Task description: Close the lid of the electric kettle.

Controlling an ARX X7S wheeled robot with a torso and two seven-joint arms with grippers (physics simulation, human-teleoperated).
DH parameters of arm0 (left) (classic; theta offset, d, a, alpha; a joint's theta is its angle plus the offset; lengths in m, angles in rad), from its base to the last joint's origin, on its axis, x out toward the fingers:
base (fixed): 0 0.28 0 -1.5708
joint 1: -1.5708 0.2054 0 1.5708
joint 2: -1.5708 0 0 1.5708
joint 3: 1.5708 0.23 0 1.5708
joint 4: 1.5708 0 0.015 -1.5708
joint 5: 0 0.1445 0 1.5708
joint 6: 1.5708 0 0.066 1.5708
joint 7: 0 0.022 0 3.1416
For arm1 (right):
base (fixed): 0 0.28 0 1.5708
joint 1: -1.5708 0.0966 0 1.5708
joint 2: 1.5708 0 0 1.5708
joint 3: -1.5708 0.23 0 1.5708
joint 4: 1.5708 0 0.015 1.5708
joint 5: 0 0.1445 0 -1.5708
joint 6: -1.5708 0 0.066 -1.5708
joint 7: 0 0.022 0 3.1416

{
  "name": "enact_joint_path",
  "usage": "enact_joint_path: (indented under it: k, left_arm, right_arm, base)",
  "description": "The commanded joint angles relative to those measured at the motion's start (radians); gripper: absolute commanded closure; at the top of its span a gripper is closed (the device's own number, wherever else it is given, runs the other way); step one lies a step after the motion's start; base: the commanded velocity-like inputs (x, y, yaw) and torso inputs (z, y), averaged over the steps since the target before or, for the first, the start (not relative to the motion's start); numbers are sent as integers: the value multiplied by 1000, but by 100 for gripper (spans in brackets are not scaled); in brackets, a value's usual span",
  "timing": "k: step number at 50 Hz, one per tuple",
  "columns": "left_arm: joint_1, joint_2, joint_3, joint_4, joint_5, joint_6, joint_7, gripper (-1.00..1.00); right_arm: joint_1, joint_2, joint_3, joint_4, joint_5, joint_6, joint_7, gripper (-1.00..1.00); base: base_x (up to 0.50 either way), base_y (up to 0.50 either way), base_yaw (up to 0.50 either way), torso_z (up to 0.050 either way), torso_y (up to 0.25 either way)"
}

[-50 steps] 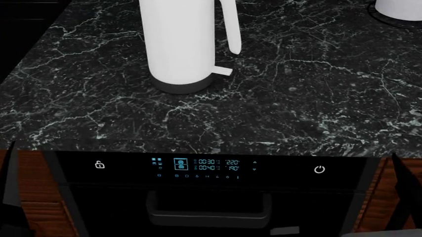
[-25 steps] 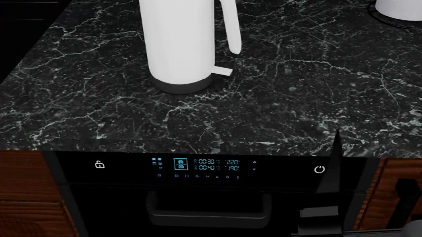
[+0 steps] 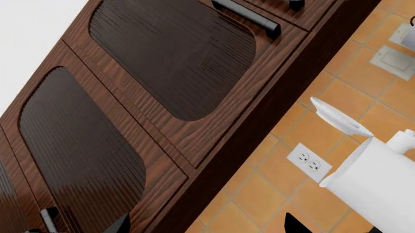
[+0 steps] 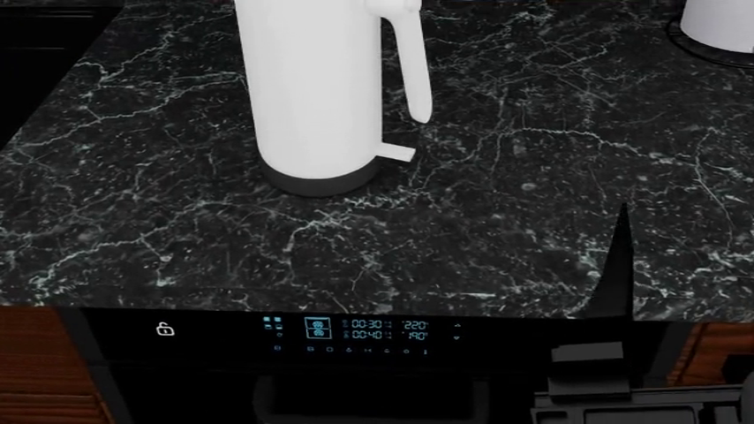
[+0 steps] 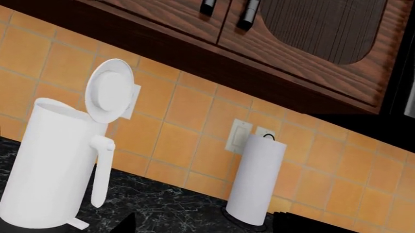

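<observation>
The electric kettle [image 4: 316, 97], a tall white jug with a dark grey base, stands on the black marble counter [image 4: 177, 230]; its top is cut off in the head view. In the right wrist view the kettle [image 5: 45, 170] has its lid [image 5: 110, 90] standing upright and open above the handle [image 5: 100, 170]. The left wrist view shows the kettle [image 3: 382, 187] and the raised lid [image 3: 337, 115]. My right gripper [image 5: 204, 228] is open and empty, well short of the kettle; one finger [image 4: 616, 265] shows at the counter's front right. My left gripper [image 3: 207, 228] is open and empty.
A handleless white cylinder [image 5: 256, 179] on a black ring stands at the back right, also in the head view [image 4: 721, 16]. Wall outlets [image 5: 238, 136] sit on the orange tiles. Dark wooden cabinets [image 5: 311, 29] hang above. An oven panel [image 4: 353, 329] lies below the counter's front edge.
The right gripper has risen into the head view at the lower right, its finger now over the counter's front edge. The head view has shifted, so the oven panel sits lower.
</observation>
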Motion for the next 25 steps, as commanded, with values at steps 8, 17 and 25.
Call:
enact_joint_path:
  k: [8,17,25]
  left_arm:
    - [-25,2,18,0,20,-9,21,-100]
    - [-30,2,30,0,25,-10,19,-100]
    - [-28,2,31,0,25,-10,15,-100]
  right_arm:
    - [62,-12,-12,6,16,26,-16,-100]
    - [78,-21,-19,11,14,35,-26,-100]
    - [63,-11,-20,11,5,20,-25,-100]
  base:
    - [500,0,0,0,0]
    - [500,0,0,0,0]
    - [500,0,0,0,2]
